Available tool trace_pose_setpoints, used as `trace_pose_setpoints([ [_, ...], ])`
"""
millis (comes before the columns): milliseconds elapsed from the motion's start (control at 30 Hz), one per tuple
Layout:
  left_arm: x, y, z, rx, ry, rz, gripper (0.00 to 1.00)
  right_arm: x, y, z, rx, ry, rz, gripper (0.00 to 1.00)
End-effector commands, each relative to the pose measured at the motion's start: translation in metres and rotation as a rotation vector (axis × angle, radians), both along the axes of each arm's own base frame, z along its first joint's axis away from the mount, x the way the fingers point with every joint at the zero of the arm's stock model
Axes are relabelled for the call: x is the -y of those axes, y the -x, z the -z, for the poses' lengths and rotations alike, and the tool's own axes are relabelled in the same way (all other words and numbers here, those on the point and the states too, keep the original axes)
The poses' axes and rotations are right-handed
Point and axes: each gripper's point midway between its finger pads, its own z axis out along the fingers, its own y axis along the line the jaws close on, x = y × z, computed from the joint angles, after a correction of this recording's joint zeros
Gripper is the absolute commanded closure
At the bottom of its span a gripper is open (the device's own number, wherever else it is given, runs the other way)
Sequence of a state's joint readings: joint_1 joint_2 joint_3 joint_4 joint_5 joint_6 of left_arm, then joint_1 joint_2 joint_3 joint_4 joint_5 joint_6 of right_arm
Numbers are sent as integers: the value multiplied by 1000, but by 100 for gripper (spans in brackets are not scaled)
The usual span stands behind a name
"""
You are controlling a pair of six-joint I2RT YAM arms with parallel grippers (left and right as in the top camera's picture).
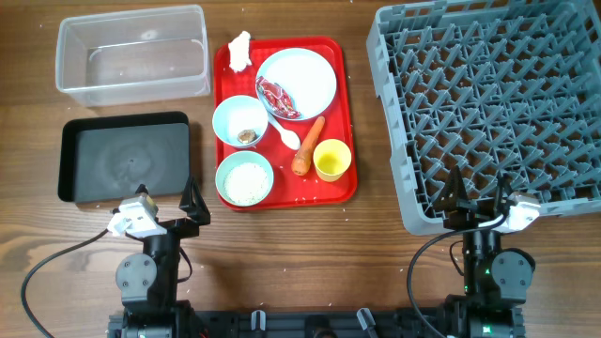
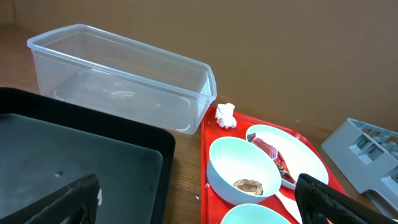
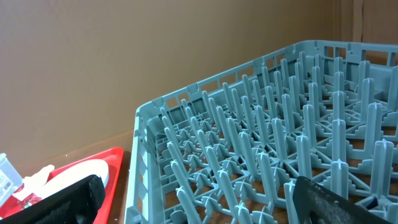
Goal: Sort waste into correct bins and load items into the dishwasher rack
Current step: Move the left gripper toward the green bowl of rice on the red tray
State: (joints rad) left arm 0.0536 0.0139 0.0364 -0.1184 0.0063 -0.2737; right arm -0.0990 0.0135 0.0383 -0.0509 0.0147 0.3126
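Observation:
On the red tray [image 1: 223, 84] sit a pale blue plate [image 1: 315, 70] holding the red-and-white wrapper [image 1: 277, 97], a bowl [image 1: 228, 115] with the brown lump [image 1: 247, 136], a bowl [image 1: 220, 178] of rice [image 1: 245, 180], the white spoon [image 1: 285, 135], the carrot [image 1: 307, 146], the yellow cup [image 1: 331, 160] and the tissue [image 1: 240, 50]. The clear tub [image 1: 131, 52], black tray [image 1: 124, 158] and grey rack [image 1: 488, 103] are empty. My left gripper [image 1: 167, 199] is open at the black tray's near edge. My right gripper [image 1: 477, 192] is open at the rack's near edge.
The left wrist view shows the clear tub [image 2: 118, 81], black tray [image 2: 74, 155], tissue [image 2: 226, 115] and lump bowl [image 2: 242, 168] ahead. The right wrist view shows the rack's pegs [image 3: 273, 143] and the red tray's corner [image 3: 93, 162]. Bare wooden table lies between tray and rack.

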Motion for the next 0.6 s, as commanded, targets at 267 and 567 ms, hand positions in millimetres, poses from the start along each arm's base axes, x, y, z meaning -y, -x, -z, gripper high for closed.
trace_pose_setpoints([
  [267, 1, 0, 1, 9, -15, 11, 0, -3, -1, -7, 35, -1, -18, 0],
  [567, 2, 6, -43, 68, -64, 15, 0, -48, 7, -76, 177, 216, -267, 0],
])
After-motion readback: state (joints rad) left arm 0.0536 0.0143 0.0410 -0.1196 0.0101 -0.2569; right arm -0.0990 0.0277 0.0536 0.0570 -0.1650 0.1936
